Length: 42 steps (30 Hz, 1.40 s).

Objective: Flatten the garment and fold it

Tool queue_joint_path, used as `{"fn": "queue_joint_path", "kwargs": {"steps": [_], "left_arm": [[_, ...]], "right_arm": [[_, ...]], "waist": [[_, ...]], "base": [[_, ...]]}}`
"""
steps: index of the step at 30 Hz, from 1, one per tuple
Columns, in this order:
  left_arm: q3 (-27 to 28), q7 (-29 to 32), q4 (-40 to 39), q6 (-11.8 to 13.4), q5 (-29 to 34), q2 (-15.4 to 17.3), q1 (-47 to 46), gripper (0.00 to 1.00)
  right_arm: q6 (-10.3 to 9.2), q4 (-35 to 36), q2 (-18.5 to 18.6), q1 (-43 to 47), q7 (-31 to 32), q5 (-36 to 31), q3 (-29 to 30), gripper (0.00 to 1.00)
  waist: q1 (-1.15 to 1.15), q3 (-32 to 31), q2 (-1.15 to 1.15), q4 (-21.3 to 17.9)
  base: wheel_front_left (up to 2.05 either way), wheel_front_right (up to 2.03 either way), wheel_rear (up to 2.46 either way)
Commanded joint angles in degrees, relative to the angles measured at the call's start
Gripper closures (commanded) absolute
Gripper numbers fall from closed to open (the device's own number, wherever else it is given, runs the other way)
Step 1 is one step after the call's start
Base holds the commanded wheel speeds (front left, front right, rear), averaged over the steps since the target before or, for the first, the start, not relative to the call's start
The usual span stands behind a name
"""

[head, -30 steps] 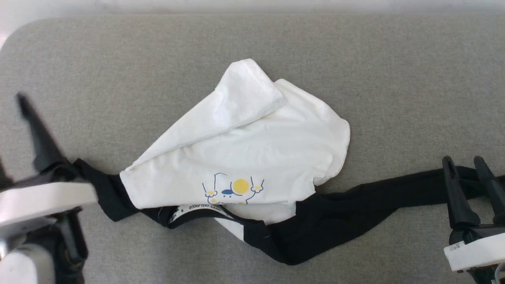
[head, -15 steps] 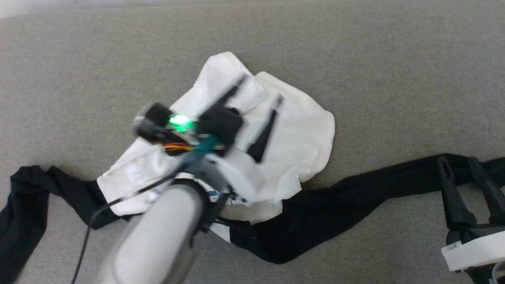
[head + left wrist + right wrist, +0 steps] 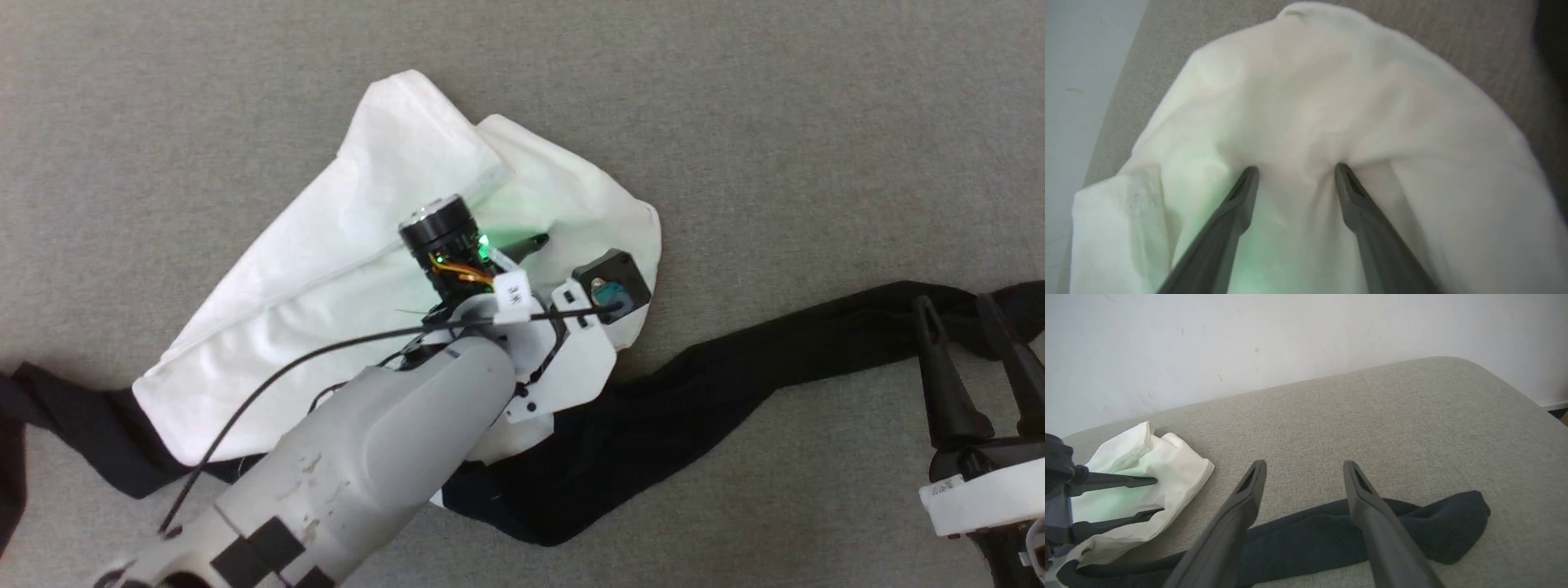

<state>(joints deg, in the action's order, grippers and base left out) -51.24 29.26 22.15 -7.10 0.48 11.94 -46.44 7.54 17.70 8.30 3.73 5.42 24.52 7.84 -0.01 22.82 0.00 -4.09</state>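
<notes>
The garment lies crumpled on the grey table, its white body (image 3: pixel 343 245) folded over itself at the middle. One black sleeve (image 3: pixel 735 367) trails right and the other black sleeve (image 3: pixel 73 416) trails left. My left arm reaches across the chest and hides the print. My left gripper (image 3: pixel 575 253) is open, and both fingertips (image 3: pixel 1251 173) press into the white cloth with fabric bunching between them. It also appears in the right wrist view as the left gripper (image 3: pixel 1159 495). My right gripper (image 3: pixel 953 314) stands open just above the right sleeve's end (image 3: pixel 1437 522), holding nothing.
The grey fabric table top (image 3: pixel 816 122) stretches bare beyond the garment. A pale wall (image 3: pixel 1290 335) runs behind the table's far edge, and the table's rounded corner (image 3: pixel 1506 384) lies to the right.
My left arm has swung from the far left, by the left sleeve, across onto the white body. The head camera has shifted too. The right gripper has moved only a little.
</notes>
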Motion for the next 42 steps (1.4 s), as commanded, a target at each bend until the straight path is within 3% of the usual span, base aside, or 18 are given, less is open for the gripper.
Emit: {"fn": "queue_joint_path", "kwargs": {"steps": [1, 3, 4, 5, 6, 13, 17, 24, 31, 40, 42], "left_arm": [[-3.0, 2.0, 4.3, -0.3, -0.7, 1.1, 0.1, 0.0], [-6.5, 2.8, 6.8, -0.4, -2.7, 1.3, -1.1, 0.0], [-7.6, 2.6, 7.5, -0.4, -3.9, 1.4, -1.7, 0.31], [-8.2, 2.2, 8.0, -0.4, -5.2, 1.3, -2.0, 0.87], [-8.2, 1.4, 8.1, -0.4, -6.5, 1.1, -2.4, 1.0], [-2.5, -6.2, 6.1, 0.7, -12.4, -1.3, -5.1, 1.0], [5.5, -9.9, 2.0, 1.8, -20.2, -3.8, -7.3, 1.0], [14.9, -8.1, -6.6, 3.6, -28.0, -6.1, -16.4, 1.0], [16.7, -7.2, -3.7, 7.0, -25.8, -6.8, -25.7, 1.0], [14.9, -12.9, 11.8, 9.9, -18.4, -2.5, -28.7, 1.0], [14.4, -13.5, 14.9, 10.1, -17.8, -1.8, -28.2, 0.91]], "right_arm": [[-0.05, -0.3, 0.3, -0.8, -0.3, 0.5, 0.0, 0.0], [-0.05, -0.5, 0.5, -0.9, -0.4, 0.7, 0.0, 0.0], [-0.05, -0.5, 0.6, -0.9, -0.4, 0.9, 0.1, 0.0], [-0.05, -0.7, 0.7, -0.9, -0.4, 0.9, 0.2, 0.0], [-0.05, -0.7, 0.7, -0.9, -0.5, 1.0, 0.3, 0.0], [-0.05, -0.6, -0.1, -0.2, -0.2, 0.2, 1.1, 0.0], [-0.05, -0.2, -0.9, -0.2, 0.2, -0.2, 0.8, 0.0], [-0.05, -0.9, -1.8, -0.3, -0.4, 0.4, 0.3, 0.0], [-0.05, -3.2, -2.3, -2.7, -2.1, 1.9, -2.0, 0.0], [-0.05, -8.3, -1.3, -6.1, -5.4, 4.4, -4.7, 0.0], [-0.05, -9.6, -0.8, -6.7, -6.2, 5.0, -5.1, 0.0]], "waist": [[0.01, 0.5, 0.0, -0.8], [0.01, 0.5, 0.0, -1.0], [0.01, 0.4, 0.0, -1.0], [0.01, 0.3, 0.0, -1.0], [0.01, 0.1, 0.0, -1.0], [0.01, -2.2, 0.0, -0.2], [0.01, -3.3, 0.0, -0.4], [0.01, -2.6, 0.0, -3.1], [0.01, 1.3, 0.0, -8.4], [0.01, 6.1, 0.0, -15.2], [0.01, 6.9, 0.0, -16.0]], "base": [[0.0, 0.0, 0.0], [0.0, 0.0, 0.0], [0.0, 0.0, 0.0], [0.0, 0.0, 0.0], [0.0, 0.0, 0.0], [0.0, 0.0, 0.0], [0.0, 0.0, 0.0], [0.0, 0.0, 0.0], [0.0, 0.0, 0.0], [0.0, 0.0, 0.0], [0.0, 0.0, 0.0]]}}
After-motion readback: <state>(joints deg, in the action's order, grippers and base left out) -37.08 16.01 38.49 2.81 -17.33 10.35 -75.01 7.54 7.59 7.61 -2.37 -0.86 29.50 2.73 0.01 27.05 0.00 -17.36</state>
